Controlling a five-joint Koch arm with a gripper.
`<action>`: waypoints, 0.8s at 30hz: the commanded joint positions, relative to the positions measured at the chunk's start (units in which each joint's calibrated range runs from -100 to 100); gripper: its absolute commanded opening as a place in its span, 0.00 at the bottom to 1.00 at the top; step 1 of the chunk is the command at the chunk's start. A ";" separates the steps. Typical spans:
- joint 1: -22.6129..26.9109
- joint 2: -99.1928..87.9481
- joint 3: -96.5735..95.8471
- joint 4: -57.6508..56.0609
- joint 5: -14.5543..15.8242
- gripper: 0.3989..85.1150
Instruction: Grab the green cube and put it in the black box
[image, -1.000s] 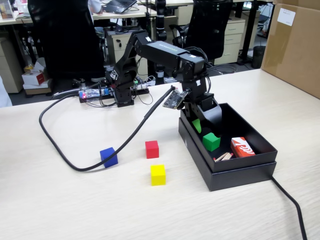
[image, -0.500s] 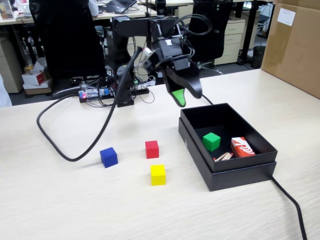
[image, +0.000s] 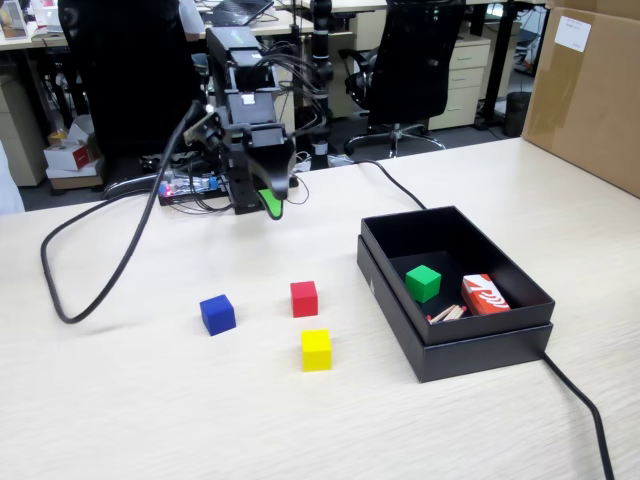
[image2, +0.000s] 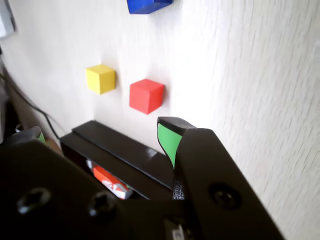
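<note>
The green cube (image: 423, 283) rests on the floor of the black box (image: 455, 336), free of the gripper. My gripper (image: 268, 196) hangs above the table near the arm's base, well to the left of and behind the box in the fixed view. In the wrist view the gripper (image2: 100, 136) is open, its two green-padded fingertips (image2: 167, 137) far apart with nothing between them. The black box wall (image2: 120, 152) shows beyond the jaws there. The gripper body hides the green cube in that view.
A red-and-white carton (image: 485, 294) and wooden sticks (image: 447, 313) lie in the box. Red (image: 304, 298), yellow (image: 316, 349) and blue (image: 217, 314) cubes stand on the table left of it. A black cable (image: 100, 262) loops at left; a cardboard box (image: 590, 90) stands at far right.
The gripper has risen out of the black box and swung left and back toward the arm's base. The green cube stays in the box. The cable loop shifted left.
</note>
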 joint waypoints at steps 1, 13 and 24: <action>-0.63 -8.64 -2.78 3.49 -0.20 0.54; -1.37 -22.87 -29.34 15.24 0.10 0.57; -2.64 -23.22 -52.73 39.43 -1.95 0.57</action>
